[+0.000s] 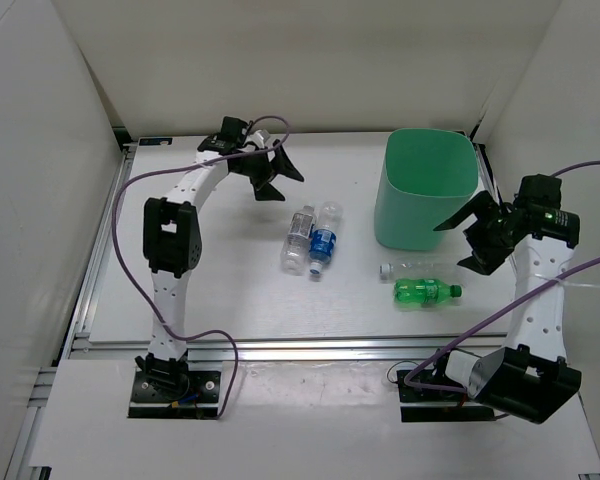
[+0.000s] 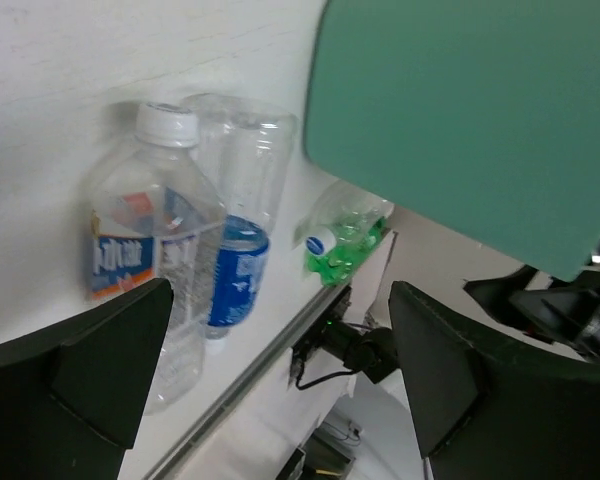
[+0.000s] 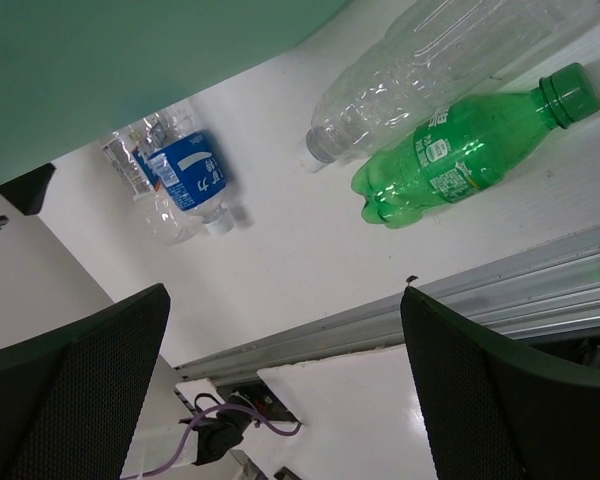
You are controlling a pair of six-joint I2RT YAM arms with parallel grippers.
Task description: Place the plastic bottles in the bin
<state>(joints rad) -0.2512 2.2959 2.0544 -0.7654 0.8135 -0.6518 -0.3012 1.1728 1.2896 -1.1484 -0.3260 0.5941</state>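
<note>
The mint-green bin point(image 1: 412, 215), smooth plastic with a rounded-square rim, stands just beside the open right hand point(image 1: 464, 243). All four bottles lie outside it on the white bench point(image 1: 230, 290). The green bottle point(image 1: 427, 291) and plain clear bottle point(image 1: 420, 266) are beside that hand. The blue-label bottle point(image 1: 323, 241) and pale-label bottle point(image 1: 299, 240) touch each other near the open left hand point(image 1: 280, 178).

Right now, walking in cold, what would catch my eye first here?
The tall mint-green plastic bin, standing far right on the table. In front of it lie a translucent green bottle and a plain clear bottle; mid-table, a blue-labelled clear bottle and a pale-labelled clear bottle lie side by side.
</note>
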